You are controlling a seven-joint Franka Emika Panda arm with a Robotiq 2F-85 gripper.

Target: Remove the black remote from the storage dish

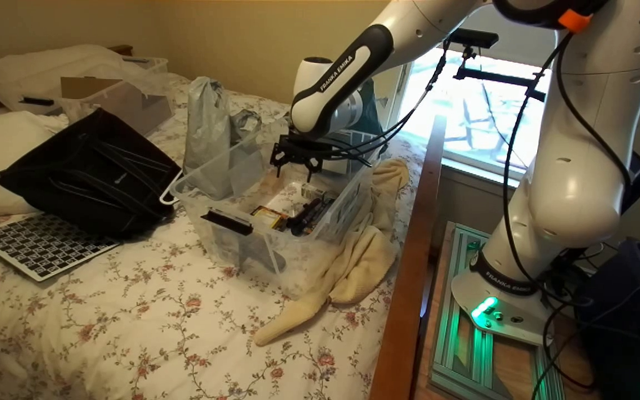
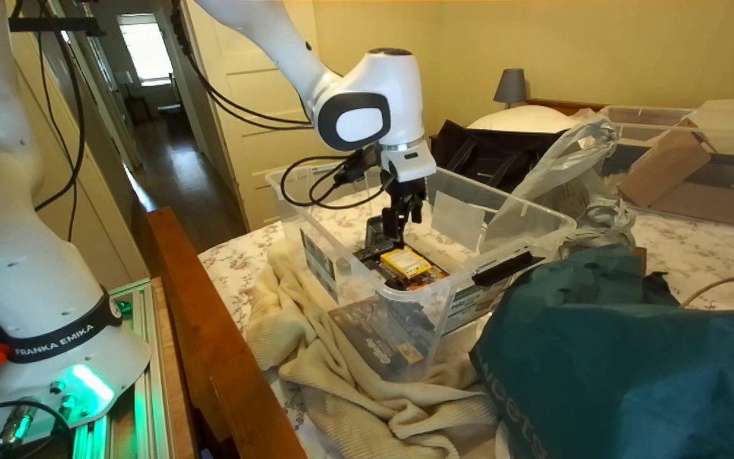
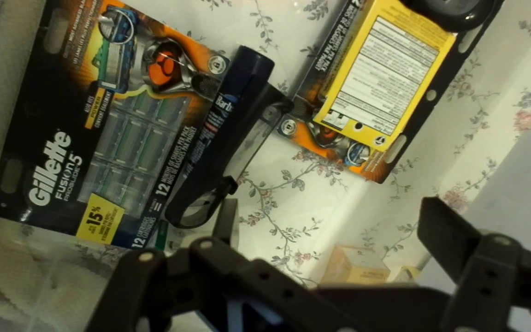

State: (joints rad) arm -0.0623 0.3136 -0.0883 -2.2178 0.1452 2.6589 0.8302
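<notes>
The storage dish, a clear bin [image 1: 214, 244], stands on the bed; it also shows in an exterior view [image 2: 405, 295]. My gripper [image 1: 294, 175], also in an exterior view [image 2: 405, 229], points down between its walls. In the wrist view its fingers [image 3: 337, 230] are wide apart with nothing between them. A long dark item [image 3: 217, 133] lettered "Barb" lies beyond the left finger, against a Gillette pack [image 3: 104, 133]. A rounded black item [image 3: 459, 13] lies on a yellow box [image 3: 387, 74], cut by the picture's edge. I cannot tell whether either is the black remote.
The bin's tall walls surround the gripper. A beige blanket [image 1: 364, 255] lies along the bin. A grey plastic bag [image 1: 206, 139], a black bag [image 1: 92, 172] and a green bag [image 2: 628, 357] stand near it. A wooden bed rail [image 1: 414, 278] runs between bin and robot base.
</notes>
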